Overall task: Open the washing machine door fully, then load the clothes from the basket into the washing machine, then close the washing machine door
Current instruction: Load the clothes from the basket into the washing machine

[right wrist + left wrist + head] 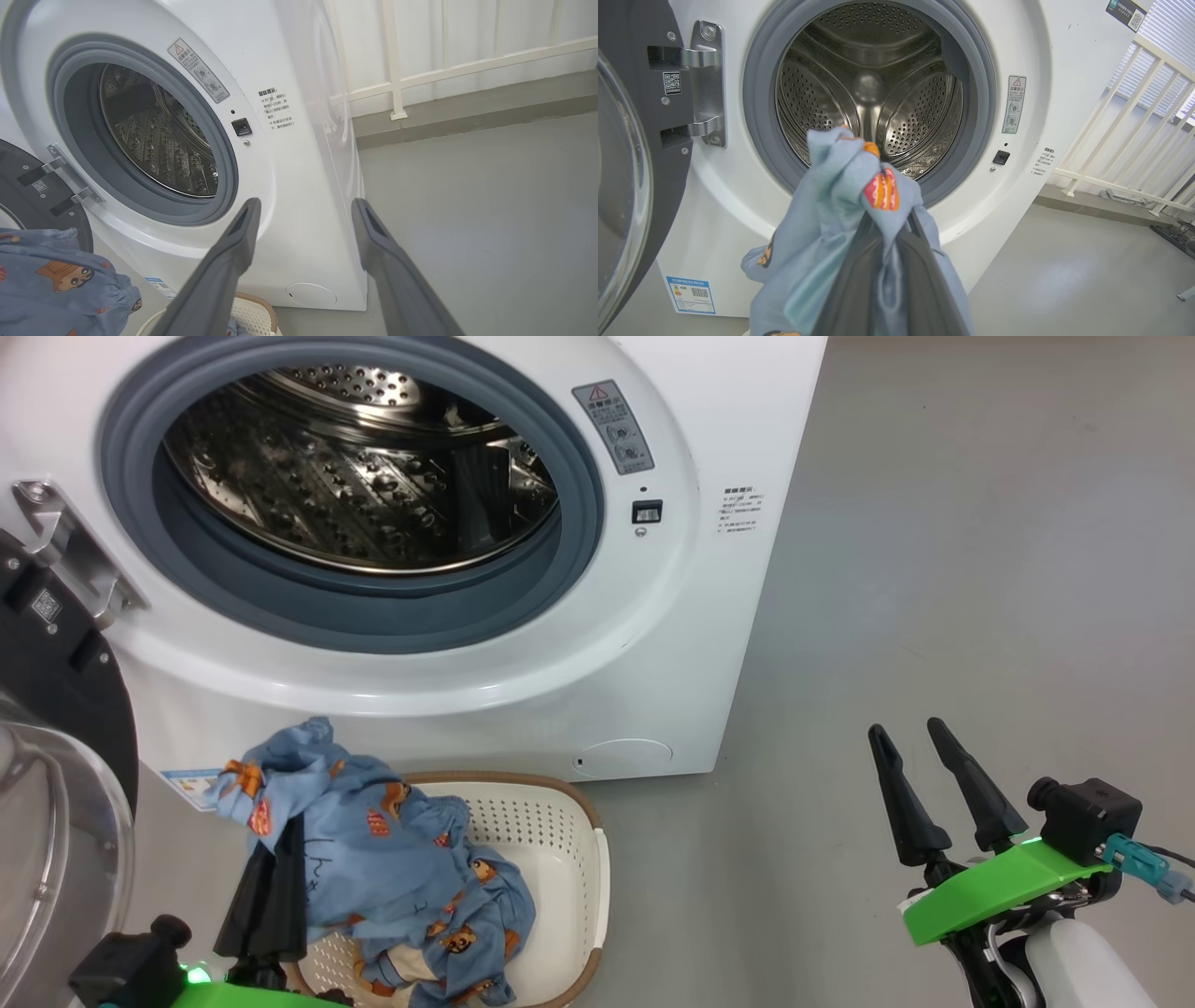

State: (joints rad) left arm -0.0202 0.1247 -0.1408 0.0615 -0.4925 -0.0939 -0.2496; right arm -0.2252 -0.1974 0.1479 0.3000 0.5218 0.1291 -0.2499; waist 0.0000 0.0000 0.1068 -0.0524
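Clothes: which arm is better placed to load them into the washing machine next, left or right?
Likely left. The left gripper is shut on the clothes, facing the open washing machine; the right gripper is open and empty.

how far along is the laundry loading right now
Done: the washing machine door stands swung open, and the drum is bare steel. In hand: the left gripper has its fingers shut on a bunch of the clothes, held up before the opening while the rest trails in the basket. The right gripper hangs open. Left: getting the clothes in, then closing the door.
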